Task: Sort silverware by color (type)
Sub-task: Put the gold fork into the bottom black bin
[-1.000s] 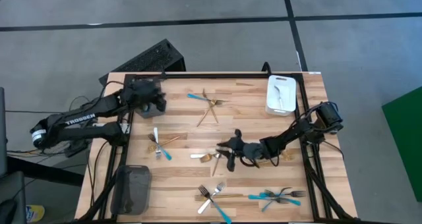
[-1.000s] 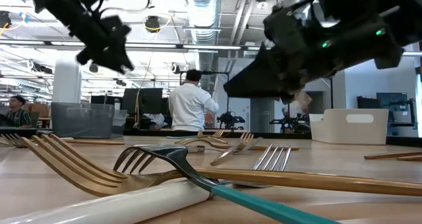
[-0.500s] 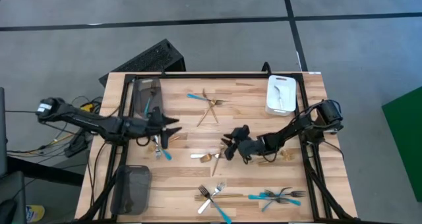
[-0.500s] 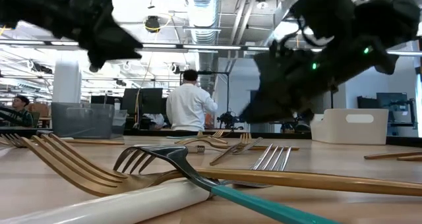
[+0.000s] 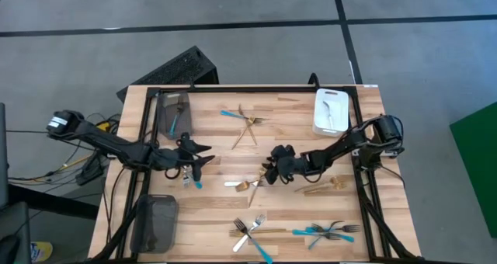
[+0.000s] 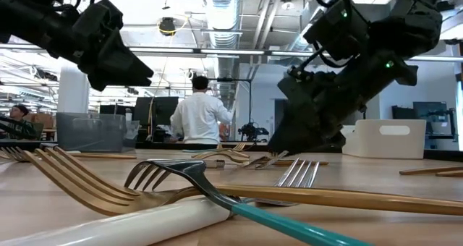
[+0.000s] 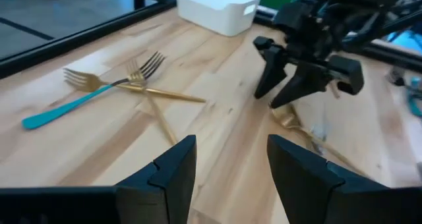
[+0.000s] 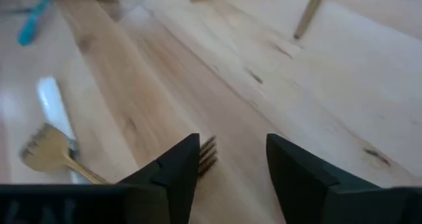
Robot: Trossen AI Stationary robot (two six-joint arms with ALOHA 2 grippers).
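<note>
Silverware lies in loose clusters on the wooden table (image 5: 225, 210): gold forks with a turquoise-handled one at the far middle (image 5: 245, 123), a small cluster at the left (image 5: 188, 177), a gold fork and a white-handled piece at the centre (image 5: 247, 185), and two clusters near the front (image 5: 252, 233) (image 5: 326, 231). My right gripper (image 5: 270, 171) (image 8: 227, 165) is open and low over the centre, with the tines of a gold fork (image 8: 208, 155) lying on the wood between its fingers. My left gripper (image 5: 203, 155) (image 7: 227, 171) is open above the left cluster, pointing toward the right gripper.
A white tray (image 5: 330, 111) stands at the far right and holds a silver piece. A grey tray (image 5: 172, 112) at the far left holds a turquoise-handled piece. A dark mesh tray (image 5: 155, 221) sits at the near left. A black frame rims the table. A person stands in the room behind.
My left gripper has swung from over the grey tray toward the table's near edge and down, and has turned to point at the table's centre above the left cluster. My right gripper has shifted slightly toward the far edge, sunk and rolled over the centre forks.
</note>
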